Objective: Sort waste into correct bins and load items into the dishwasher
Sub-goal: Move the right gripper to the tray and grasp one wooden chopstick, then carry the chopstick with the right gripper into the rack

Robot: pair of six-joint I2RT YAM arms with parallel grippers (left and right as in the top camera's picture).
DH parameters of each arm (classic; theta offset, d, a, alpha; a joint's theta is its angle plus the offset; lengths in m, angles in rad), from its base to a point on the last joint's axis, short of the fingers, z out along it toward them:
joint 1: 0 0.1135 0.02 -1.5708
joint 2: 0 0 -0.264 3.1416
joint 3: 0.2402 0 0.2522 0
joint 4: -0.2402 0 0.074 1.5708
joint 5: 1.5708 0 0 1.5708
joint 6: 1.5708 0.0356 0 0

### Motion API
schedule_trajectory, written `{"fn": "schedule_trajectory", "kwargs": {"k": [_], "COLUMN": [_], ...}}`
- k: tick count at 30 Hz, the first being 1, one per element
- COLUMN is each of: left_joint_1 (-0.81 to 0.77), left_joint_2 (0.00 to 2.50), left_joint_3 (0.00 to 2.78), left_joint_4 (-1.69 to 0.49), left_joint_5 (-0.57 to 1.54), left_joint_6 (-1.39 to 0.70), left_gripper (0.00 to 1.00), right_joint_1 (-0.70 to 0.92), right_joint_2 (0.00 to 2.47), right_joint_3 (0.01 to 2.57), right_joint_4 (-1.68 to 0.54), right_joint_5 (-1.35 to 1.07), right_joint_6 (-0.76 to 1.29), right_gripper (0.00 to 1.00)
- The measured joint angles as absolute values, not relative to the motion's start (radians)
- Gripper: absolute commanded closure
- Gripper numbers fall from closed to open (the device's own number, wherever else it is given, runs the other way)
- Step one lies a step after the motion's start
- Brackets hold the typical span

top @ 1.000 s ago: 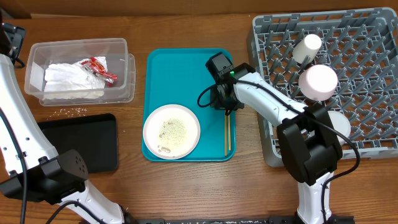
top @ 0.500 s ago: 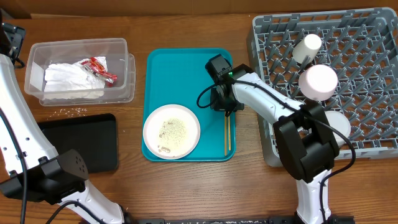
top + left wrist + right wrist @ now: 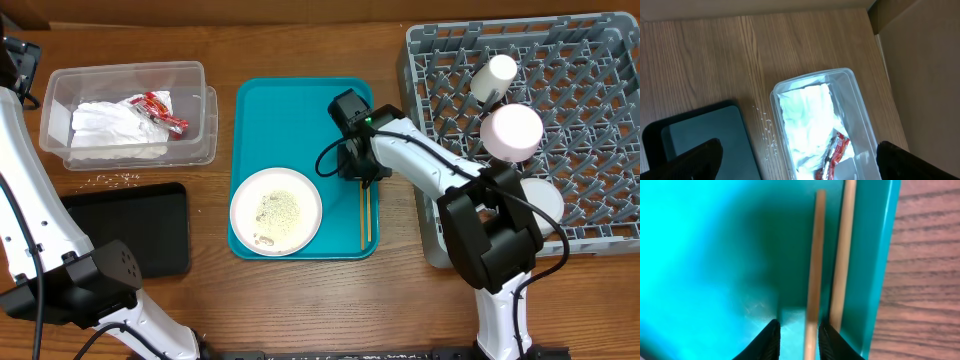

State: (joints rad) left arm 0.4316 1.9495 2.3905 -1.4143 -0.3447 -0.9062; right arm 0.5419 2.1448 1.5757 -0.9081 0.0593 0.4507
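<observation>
My right gripper (image 3: 801, 342) is low over the right side of the teal tray (image 3: 270, 110). Its jaws are narrowly open astride one wooden chopstick (image 3: 813, 295), with a gap on the left side. The second chopstick (image 3: 844, 250) lies outside the right finger (image 3: 832, 340). The white plate (image 3: 276, 211) with rice scraps sits on the tray. The clear tub (image 3: 197, 100) holds napkins (image 3: 110, 128) and the red wrapper (image 3: 155, 108). My left gripper (image 3: 797, 167) hangs wide open above it, empty. The grey rack (image 3: 600, 150) holds a cup (image 3: 494, 77) and an upturned bowl (image 3: 512, 131).
A black tray (image 3: 130, 225) lies at the lower left, with loose rice scraps (image 3: 115, 180) on the table beside it. Another white dish (image 3: 548, 200) in the rack is partly hidden by the right arm. The tray's raised rim (image 3: 875, 255) runs just right of the chopsticks.
The right gripper stays at the chopsticks' upper end, shifted very slightly left. The left arm, plate and bins have not moved.
</observation>
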Motion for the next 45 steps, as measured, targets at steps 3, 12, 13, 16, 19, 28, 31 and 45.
{"fn": "schedule_trajectory", "kwargs": {"k": [3, 12, 13, 16, 19, 28, 31, 45], "left_joint_1": [0.432, 0.432, 0.432, 0.432, 0.432, 0.432, 0.432, 0.432], "left_joint_2": [1.950, 1.950, 1.950, 1.950, 1.950, 1.950, 1.950, 1.950], "left_joint_3": [2.391, 2.391, 2.391, 2.391, 2.391, 2.391, 2.391, 2.391], "left_joint_4": [-1.414, -1.414, -1.414, -1.414, -1.414, -1.414, -1.414, -1.414], "left_joint_5": [-0.345, -0.345, -0.345, -0.344, -0.345, -0.345, -0.344, -0.345], "left_joint_6": [-0.906, -0.906, -0.906, -0.906, -0.906, -0.906, -0.906, -0.906], "left_gripper": [0.00, 0.00, 0.00, 0.00, 0.00, 0.00, 0.00, 0.00], "right_joint_1": [0.547, 0.559, 0.559, 0.559, 0.557, 0.487, 0.420, 0.052], "right_joint_2": [2.145, 2.144, 2.143, 2.143, 2.143, 2.130, 2.086, 1.919], "right_joint_3": [1.561, 1.544, 1.544, 1.553, 1.571, 1.748, 1.817, 1.867], "right_joint_4": [-0.870, -0.842, -0.846, -0.878, -0.920, -1.068, -1.096, -1.173], "right_joint_5": [0.060, 0.085, 0.085, 0.085, 0.082, 0.078, 0.079, 0.023], "right_joint_6": [0.449, 0.441, 0.442, 0.442, 0.443, 0.379, 0.294, 0.012], "right_gripper": [0.72, 0.96, 0.96, 0.96, 0.96, 0.96, 0.96, 0.96]}}
